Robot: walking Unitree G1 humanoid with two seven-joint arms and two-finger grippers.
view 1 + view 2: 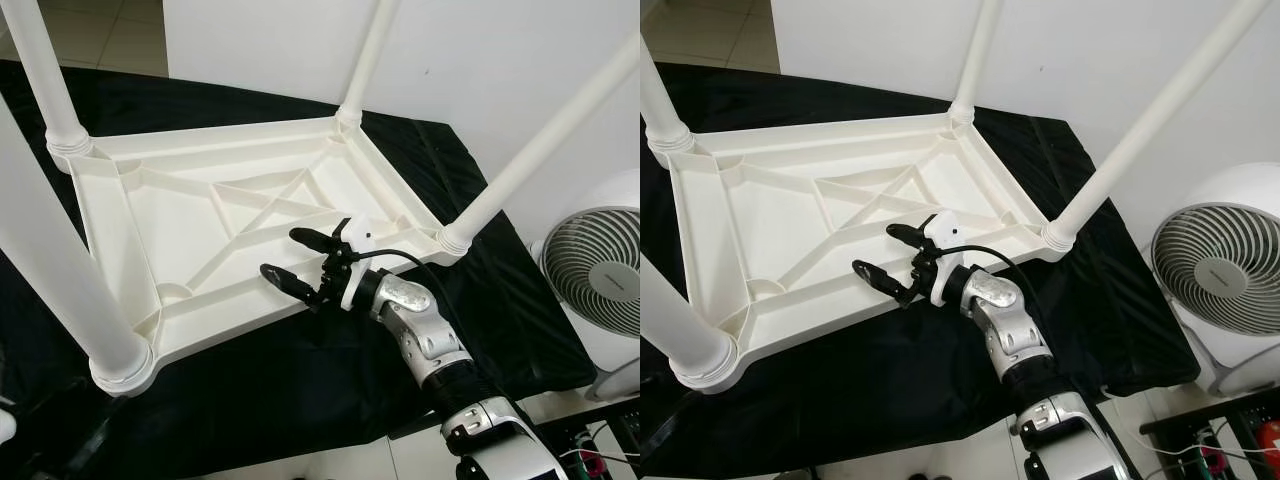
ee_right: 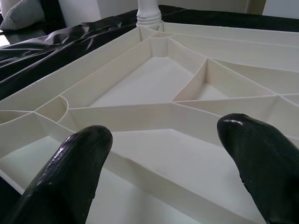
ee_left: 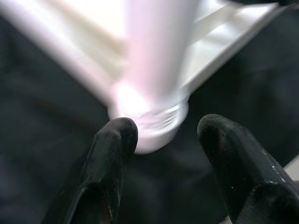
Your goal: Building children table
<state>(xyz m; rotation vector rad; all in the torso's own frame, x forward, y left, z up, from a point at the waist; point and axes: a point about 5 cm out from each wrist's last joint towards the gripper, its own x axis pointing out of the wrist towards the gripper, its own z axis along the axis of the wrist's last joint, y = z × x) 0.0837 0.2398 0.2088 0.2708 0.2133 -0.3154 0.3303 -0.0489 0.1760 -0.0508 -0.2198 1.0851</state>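
Just over the near long edge of the upturned table top, the right gripper hovered with its two black fingers spread wide and nothing between them. The left gripper was open too, close before the foot of one leg. The white table lay upside down on a black cloth, four legs standing up. It looked like light, stiff, smooth plastic; I judged the ribs or the rim the best hold.

We count one upturned tabletop, four white legs, one fan and one black cloth
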